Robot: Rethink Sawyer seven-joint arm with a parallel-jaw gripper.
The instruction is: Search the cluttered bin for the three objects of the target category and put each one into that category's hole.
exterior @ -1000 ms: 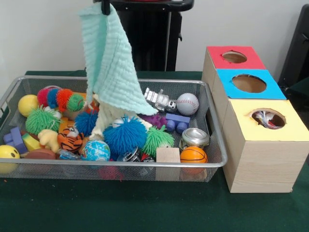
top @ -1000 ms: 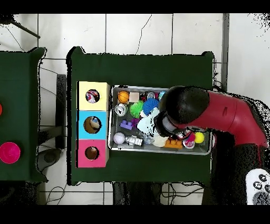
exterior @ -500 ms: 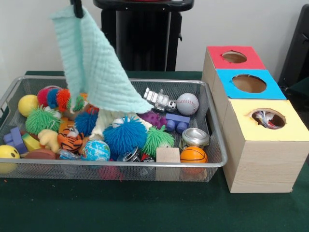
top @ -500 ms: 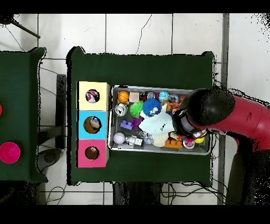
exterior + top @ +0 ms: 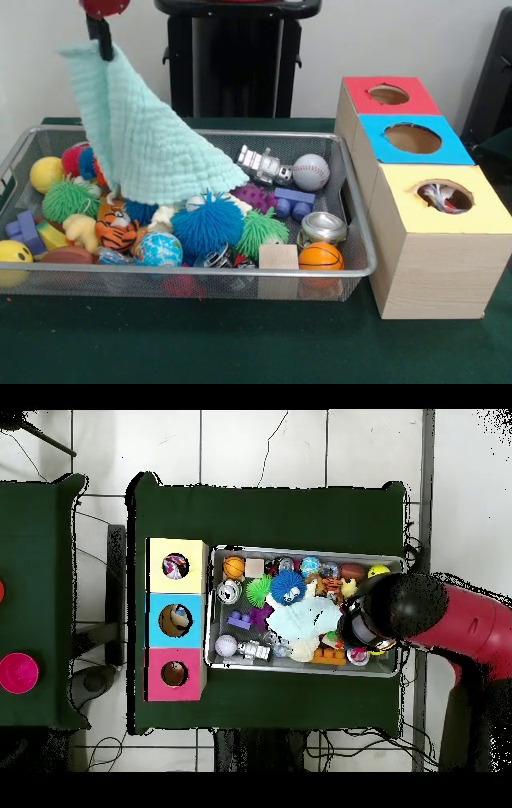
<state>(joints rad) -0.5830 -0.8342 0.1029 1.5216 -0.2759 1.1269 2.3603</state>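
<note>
While the gripper [image 5: 102,44] pinches one corner of the mint cloth [image 5: 142,144], lifted high over the wire bin's [image 5: 352,268] left side, the rest drapes across the toys, presumably raised to uncover them; the three-holed box [image 5: 432,208] stands right.

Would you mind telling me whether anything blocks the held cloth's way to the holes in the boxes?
Nothing visible blocks the holes. The gripper holds the mint cloth at the bin's end farthest from the boxes, its lower edge draped on toys, so it must cross the whole bin.
</note>
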